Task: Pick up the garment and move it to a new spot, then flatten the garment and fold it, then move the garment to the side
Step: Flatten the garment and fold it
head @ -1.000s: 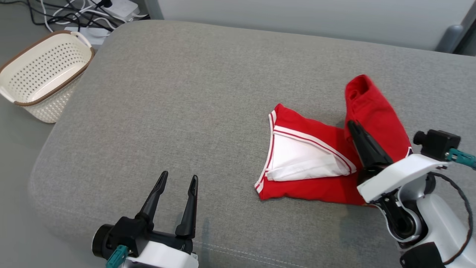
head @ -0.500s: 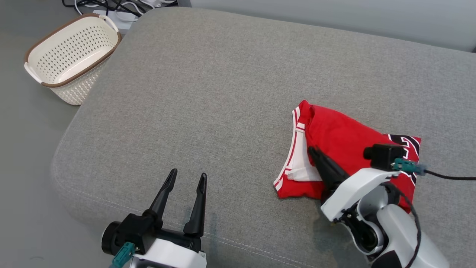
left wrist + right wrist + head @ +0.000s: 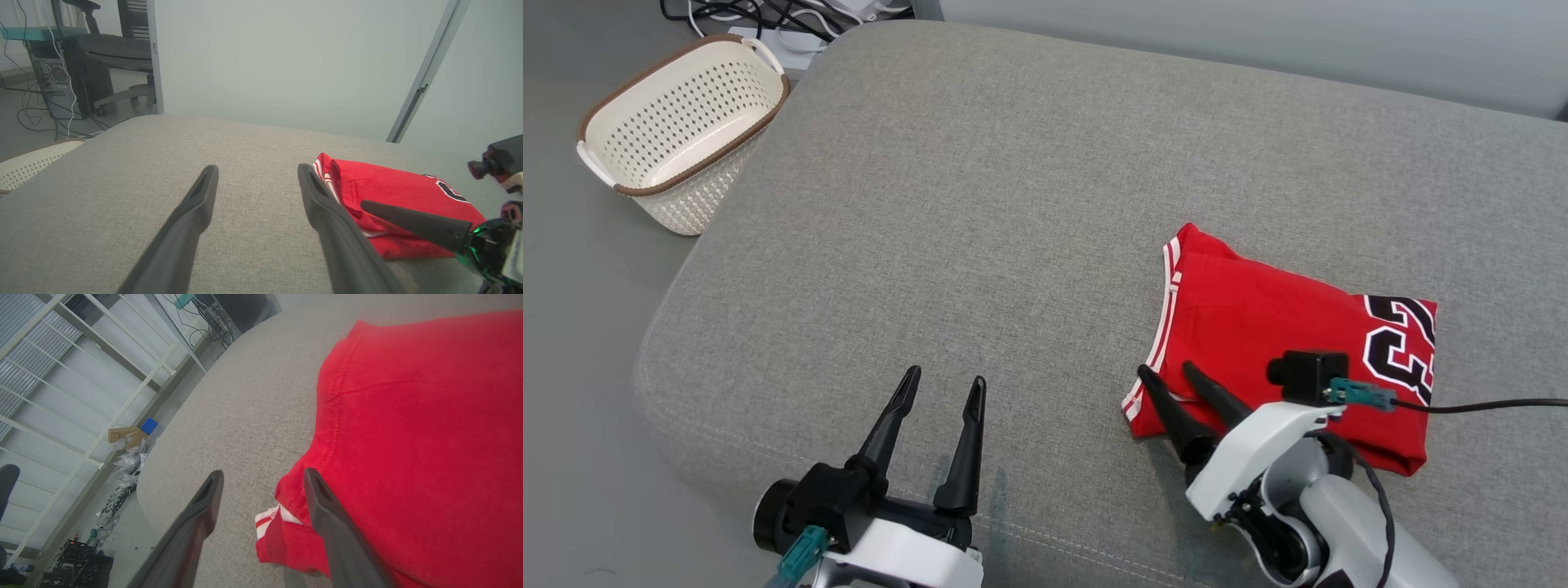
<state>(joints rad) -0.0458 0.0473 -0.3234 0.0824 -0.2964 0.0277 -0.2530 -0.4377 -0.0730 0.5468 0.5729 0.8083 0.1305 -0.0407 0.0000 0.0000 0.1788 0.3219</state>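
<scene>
The garment [image 3: 1282, 335] is a red jersey with white trim and black numbers, folded flat on the right of the grey cushion [image 3: 980, 212]. My right gripper [image 3: 1168, 377] stands open over its near-left corner, nothing between the fingers. In the right wrist view the garment [image 3: 421, 437] spreads to the right and one finger [image 3: 327, 514] lies over its hem. My left gripper [image 3: 941, 388] is open and empty near the cushion's front edge, well left of the jersey. The left wrist view has the garment [image 3: 392, 192] at right, the left gripper [image 3: 257, 173] open and a right finger [image 3: 412, 224] above the jersey.
A cream perforated basket [image 3: 670, 122] with a brown rim stands on the floor off the cushion's far left corner. Cables [image 3: 784, 16] lie behind it. A wall [image 3: 1258, 33] runs behind the cushion. An office chair [image 3: 118, 45] and a computer tower [image 3: 53, 77] stand far left.
My right gripper laid the lifted half of the garment over the other half, opened and let go at the near-left corner. The head camera shifted. The left gripper stayed open.
</scene>
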